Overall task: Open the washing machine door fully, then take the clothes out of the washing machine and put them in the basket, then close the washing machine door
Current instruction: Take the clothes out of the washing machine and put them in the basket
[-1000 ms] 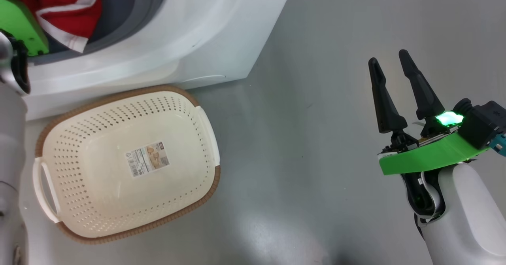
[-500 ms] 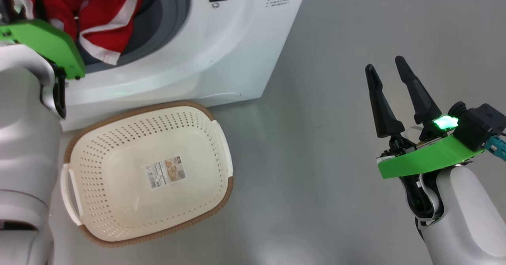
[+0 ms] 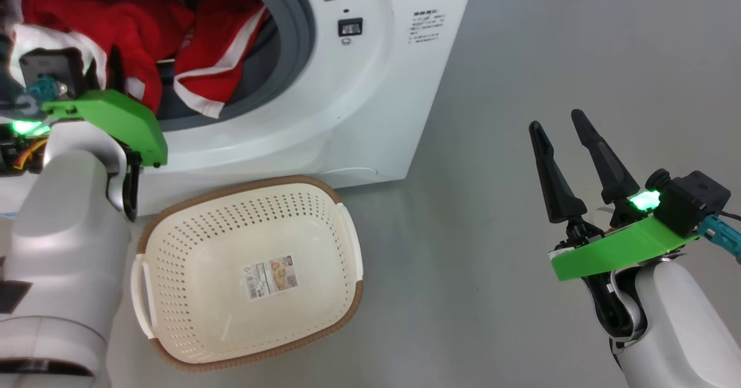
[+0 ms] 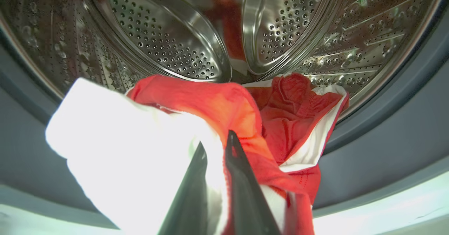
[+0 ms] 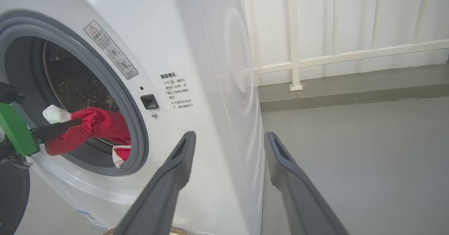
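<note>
Left gripper (image 4: pixel 215 140): jaws nearly together, pinching a fold of the clothes (image 4: pixel 224 101), red and white, at the mouth of the drum (image 4: pixel 168 45). The grip is unchanged over the last second. The bundle hangs from the fingers and one striped hem trails over the gasket (image 3: pixel 295 46).

Washer (image 3: pixel 359 116): mouth open.

Basket (image 3: pixel 243 186): on the floor just in front of the washer, below the mouth, holding only its label.

Right gripper (image 3: pixel 556 119): fingers spread wide, holding nothing, well off to the right and posed as before.

Change: the head view has swung toward the washer (the camera moved, not the things; basket and washer keep their relation).

Reading: the first pull is under way and nothing is in the basket yet. The trailing hem may drag on the gasket.
</note>
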### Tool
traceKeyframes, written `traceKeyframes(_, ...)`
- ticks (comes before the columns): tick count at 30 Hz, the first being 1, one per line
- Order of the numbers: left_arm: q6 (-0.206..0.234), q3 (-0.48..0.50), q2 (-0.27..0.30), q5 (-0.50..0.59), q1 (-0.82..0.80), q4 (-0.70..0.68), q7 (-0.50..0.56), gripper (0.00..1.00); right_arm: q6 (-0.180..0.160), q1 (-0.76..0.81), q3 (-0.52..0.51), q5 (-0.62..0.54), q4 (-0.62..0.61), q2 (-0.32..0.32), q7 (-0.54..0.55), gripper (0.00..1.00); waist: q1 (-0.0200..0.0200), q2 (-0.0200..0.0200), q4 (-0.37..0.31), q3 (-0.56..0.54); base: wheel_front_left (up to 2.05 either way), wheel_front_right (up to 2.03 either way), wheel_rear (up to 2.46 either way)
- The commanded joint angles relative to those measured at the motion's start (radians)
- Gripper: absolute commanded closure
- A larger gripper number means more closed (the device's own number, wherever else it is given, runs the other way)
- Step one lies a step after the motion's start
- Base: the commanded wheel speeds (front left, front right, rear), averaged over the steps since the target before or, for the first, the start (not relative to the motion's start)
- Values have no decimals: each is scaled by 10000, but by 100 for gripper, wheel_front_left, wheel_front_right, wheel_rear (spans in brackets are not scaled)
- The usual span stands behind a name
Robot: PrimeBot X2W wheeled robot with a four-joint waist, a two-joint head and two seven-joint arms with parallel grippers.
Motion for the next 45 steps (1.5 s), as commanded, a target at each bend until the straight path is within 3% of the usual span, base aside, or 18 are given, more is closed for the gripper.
traceKeyframes(1,-1,90,393,-13,66,-372,-147,100,16,176,167,14,-191,-86,-48,0,0,0,194,-229,0,0,0)
traceKeyframes(6,-29,30,480,72,662,-1394,-173,100,16,257,190,35,-112,-108,-48,0,0,0,306,-552,0,0,0)
traceKeyframes(19,400,72,900,274,4149,-6704,-155,100,16,925,113,61,-100,-123,-48,0,0,0,695,-1473,0,0,0)
traceKeyframes(32,1213,-136,1520,351,6877,-12430,1598,100,16,1062,239,123,62,-226,-48,0,0,0,1081,-1821,0,0,0)
traceKeyframes(37,1331,-364,1443,153,7754,-13038,2008,100,16,1101,323,175,76,-275,-48,0,0,0,1116,-1893,0,0,0)
traceKeyframes(45,1173,-857,976,-270,8554,-12115,1791,100,16,1106,400,289,8,-393,-48,0,0,0,1033,-1811,0,0,0)
